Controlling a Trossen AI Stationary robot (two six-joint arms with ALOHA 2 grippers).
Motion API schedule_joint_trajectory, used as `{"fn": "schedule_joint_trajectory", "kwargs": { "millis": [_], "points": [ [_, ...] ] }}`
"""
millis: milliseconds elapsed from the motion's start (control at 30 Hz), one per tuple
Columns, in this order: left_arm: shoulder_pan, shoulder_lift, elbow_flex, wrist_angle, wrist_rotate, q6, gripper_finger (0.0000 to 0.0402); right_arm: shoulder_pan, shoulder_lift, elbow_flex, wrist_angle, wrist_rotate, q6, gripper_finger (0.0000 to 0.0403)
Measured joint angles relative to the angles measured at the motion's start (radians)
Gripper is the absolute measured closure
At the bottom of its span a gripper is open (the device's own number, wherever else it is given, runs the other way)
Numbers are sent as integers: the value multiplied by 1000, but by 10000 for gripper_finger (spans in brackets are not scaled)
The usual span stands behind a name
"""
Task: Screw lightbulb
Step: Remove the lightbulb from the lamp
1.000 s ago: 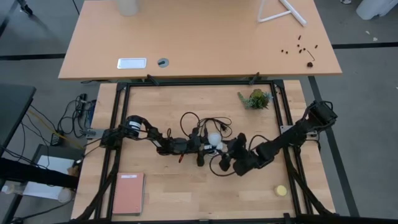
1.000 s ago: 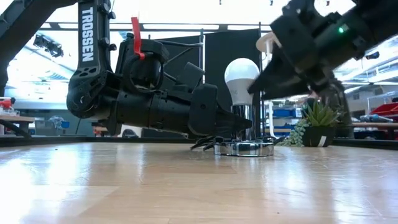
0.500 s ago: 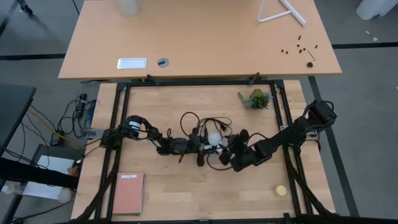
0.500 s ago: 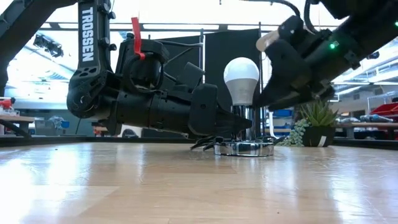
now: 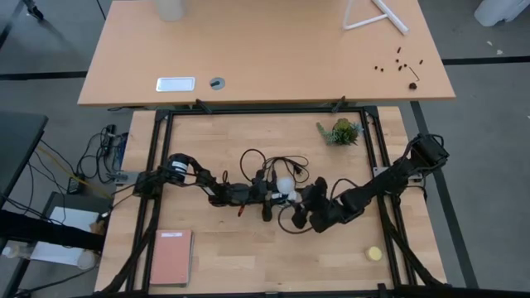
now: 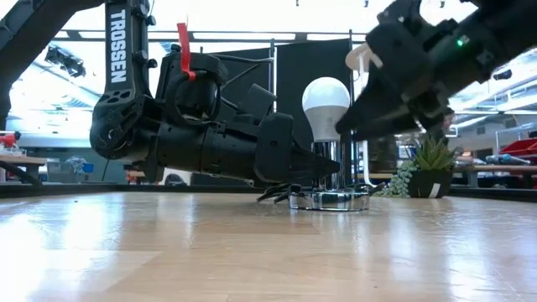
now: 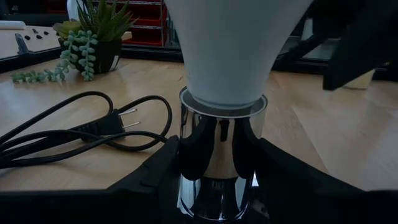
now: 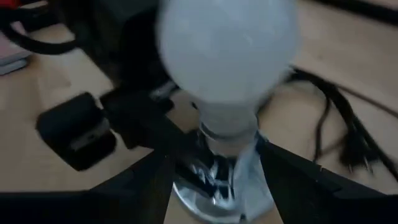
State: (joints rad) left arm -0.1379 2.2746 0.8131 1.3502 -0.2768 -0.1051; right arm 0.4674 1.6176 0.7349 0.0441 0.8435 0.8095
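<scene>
Since the frame half a second back, the right gripper (image 6: 357, 124) has drawn away from the lightbulb (image 6: 325, 106) and risen a little, returning to about where it stood a second ago; the left arm has not shifted. The lightbulb stands upright in the chrome socket (image 7: 219, 163), which sits near the middle of the wooden table (image 5: 248, 257), its black cord (image 7: 74, 134) trailing on the socket's far side.

The left gripper (image 7: 214, 177) lies low along the table and braces the socket, its fingers set against either side of the chrome neck, part-open to that width. The right gripper hangs just beside the bulb's globe, tilted down toward it, its fingers parted and, by the low view, not touching the glass.

The step in hand looks like a re-grip between turns of screwing. The next move calls for the right gripper to close gently on the globe and twist, while the left gripper keeps the socket from spinning.
</scene>
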Motion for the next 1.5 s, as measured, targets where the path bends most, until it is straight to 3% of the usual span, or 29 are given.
{"fn": "schedule_joint_trajectory", "kwargs": {
  "millis": [100, 267, 600, 667, 900, 1033, 1300, 1500],
  "points": [
    [0, 0, 0, 0, 0, 0, 219, -20, 0, 0, 36, 24, -74, 158],
    [0, 0, 0, 0, 0, -1, 219, -49, 0, 2, -12, 40, -40, 159],
    [0, 0, 0, -1, 1, 0, 219, -43, 0, 0, -373, 94, 413, 159],
    [0, 0, 0, -1, 0, 0, 219, -37, 0, 0, -344, 81, 382, 159],
    [0, 0, 0, -1, 0, 0, 219, -16, 0, 0, -15, 2, -12, 162],
    [0, 0, 0, -1, 0, 0, 219, -37, 0, 0, 45, 15, -126, 162],
    [0, 0, 0, -1, -1, 0, 219, -43, -6, 4, -96, 176, -29, 173],
    [0, 0, 0, -1, 0, 8, 219, -13, -2, 1, -194, 143, 78, 174]
  ]
}}
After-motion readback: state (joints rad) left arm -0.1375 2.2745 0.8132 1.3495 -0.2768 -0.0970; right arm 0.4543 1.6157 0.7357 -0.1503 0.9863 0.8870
